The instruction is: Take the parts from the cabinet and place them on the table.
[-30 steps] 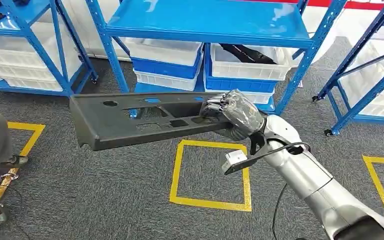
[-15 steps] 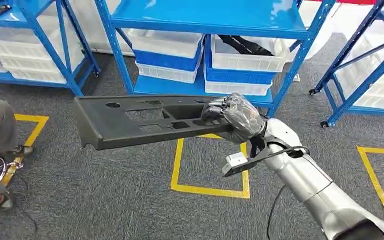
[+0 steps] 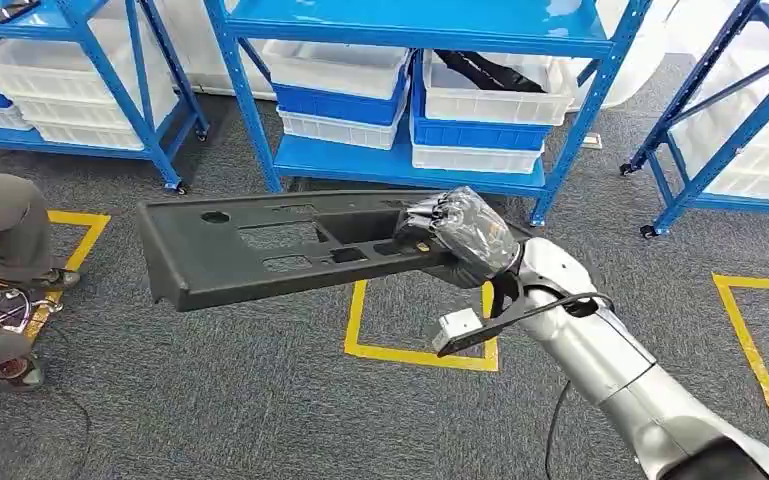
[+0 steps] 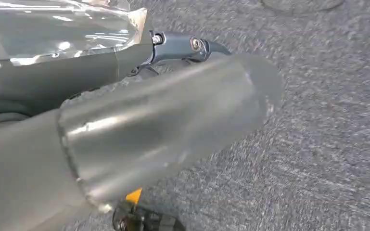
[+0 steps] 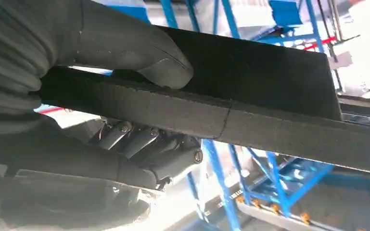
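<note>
A long black plastic panel [image 3: 260,245] with several cut-outs hangs level above the grey carpet, in front of the blue rack. My right hand [image 3: 460,235], wrapped in a clear cover, grips its right end. In the right wrist view the thumb [image 5: 125,43] presses on one face of the panel [image 5: 250,120] and the fingers [image 5: 144,144] curl under its edge. My left hand [image 4: 125,62] shows blurred in the left wrist view, over bare carpet; how its fingers lie I cannot make out.
Blue shelving racks [image 3: 410,20] with white and blue bins [image 3: 340,70] stand ahead, and another rack [image 3: 730,100] at the right. Yellow tape squares [image 3: 420,355] mark the carpet. A person [image 3: 0,220] crouches at the left edge beside cables.
The whole picture has shifted: the racks and the tape square sit higher now, so the camera has moved. My right hand still holds the panel in the same way.
</note>
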